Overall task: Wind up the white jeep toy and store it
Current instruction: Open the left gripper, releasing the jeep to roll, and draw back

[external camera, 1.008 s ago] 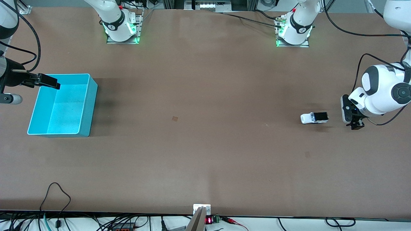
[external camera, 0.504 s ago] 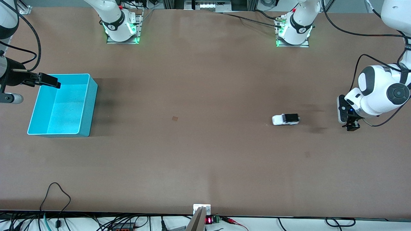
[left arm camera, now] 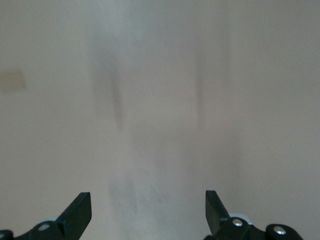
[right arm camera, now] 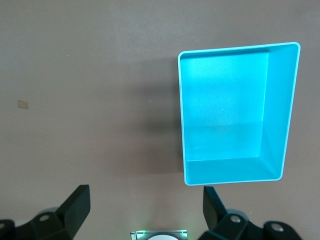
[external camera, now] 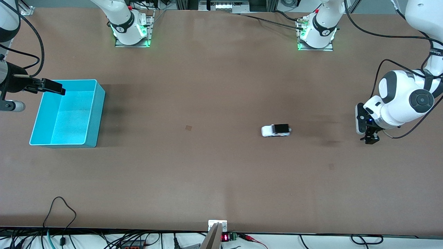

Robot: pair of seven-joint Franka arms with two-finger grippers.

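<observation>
The white jeep toy (external camera: 276, 130), white with a black roof, stands on its wheels on the bare table, between the table's middle and the left arm's end. My left gripper (external camera: 369, 139) hangs low over the table at the left arm's end, well apart from the jeep. In the left wrist view the left gripper (left arm camera: 148, 200) is open, with only bare table between its fingers. My right gripper (external camera: 57, 89) waits open over the edge of the turquoise bin (external camera: 99, 114). The right wrist view shows the right gripper (right arm camera: 146, 195) with nothing in it and the bin (right arm camera: 278, 110) empty.
The two arm bases (external camera: 130, 31) (external camera: 316, 34) stand along the table's edge farthest from the front camera. A small brown mark (external camera: 188, 127) lies near the table's middle. Cables (external camera: 62, 211) trail over the edge nearest that camera.
The jeep has rolled on its own across the table, away from the left gripper and toward the bin. The left arm has shifted slightly the same way. The right arm has not moved.
</observation>
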